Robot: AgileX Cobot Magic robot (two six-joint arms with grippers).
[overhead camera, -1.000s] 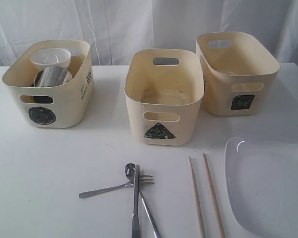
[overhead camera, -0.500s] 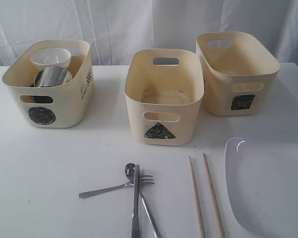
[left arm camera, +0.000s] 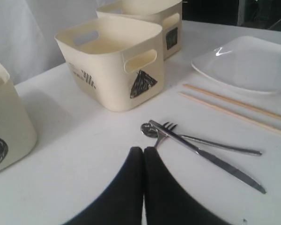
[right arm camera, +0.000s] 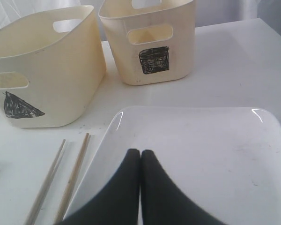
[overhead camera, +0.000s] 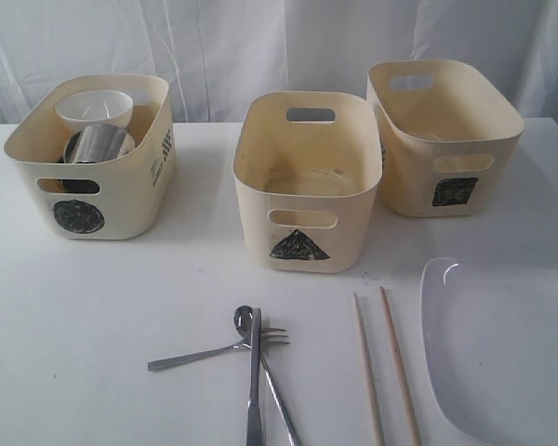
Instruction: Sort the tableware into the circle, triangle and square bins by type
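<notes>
A white bench point(overhead camera: 84, 297) spreads across the lower scene, plain apart from a few faint dark specks. Behind its far edge hangs a white curtain point(overhead camera: 223, 42) in soft vertical folds. In the left wrist view, a dark background point(left arm camera: 210, 10), too dim to make out, lies beyond the bench's edge.

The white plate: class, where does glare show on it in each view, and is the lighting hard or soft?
Exterior view: a small glint on the far left corner of the plate; a soft shadow beside the triangle bin, so soft light. Left wrist view: a short bright streak near its rim. Right wrist view: a thin glint at each far corner.
</notes>
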